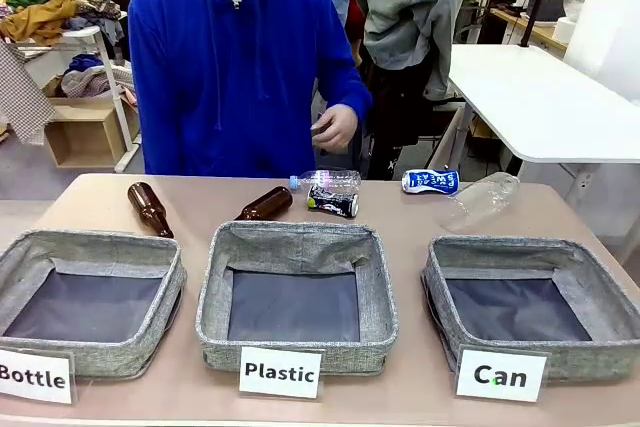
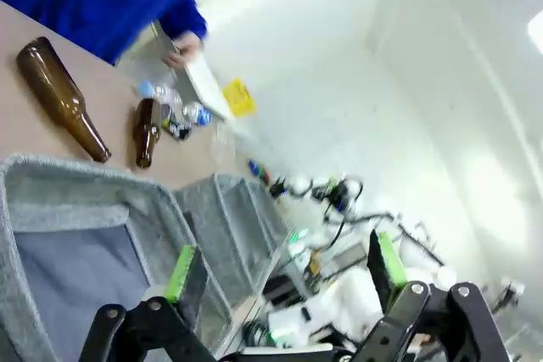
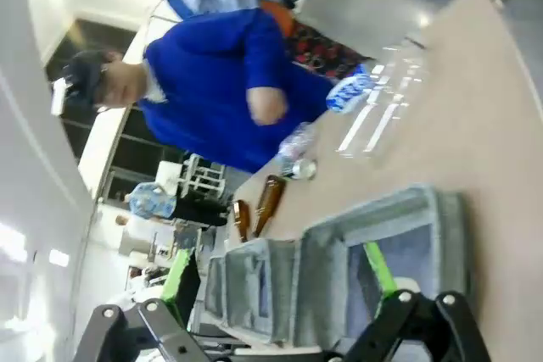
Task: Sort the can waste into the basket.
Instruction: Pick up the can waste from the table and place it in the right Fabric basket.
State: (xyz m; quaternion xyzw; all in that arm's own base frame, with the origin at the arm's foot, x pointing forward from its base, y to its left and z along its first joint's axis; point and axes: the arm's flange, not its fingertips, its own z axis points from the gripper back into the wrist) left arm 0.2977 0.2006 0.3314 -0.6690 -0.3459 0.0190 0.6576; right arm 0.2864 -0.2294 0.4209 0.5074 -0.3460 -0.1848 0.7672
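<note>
Cans both lie on the bench (image 1: pixel 90 197) at its far side. The black and silver can (image 1: pixel 333 202) is near the middle, just beside a brown bottle (image 1: pixel 265 205) and a small clear bottle (image 1: pixel 325 179). The blue and white can (image 1: pixel 430 181) is further right, next to a larger clear bottle (image 1: pixel 482 197). The basket (image 1: pixel 530 247) behind the "Can" card (image 1: pixel 500 375) sits at the near right, its dark lining bare. The left end effector (image 2: pixel 284 267) and right end effector (image 3: pixel 280 270) each stand wide open, gripping nothing.
</note>
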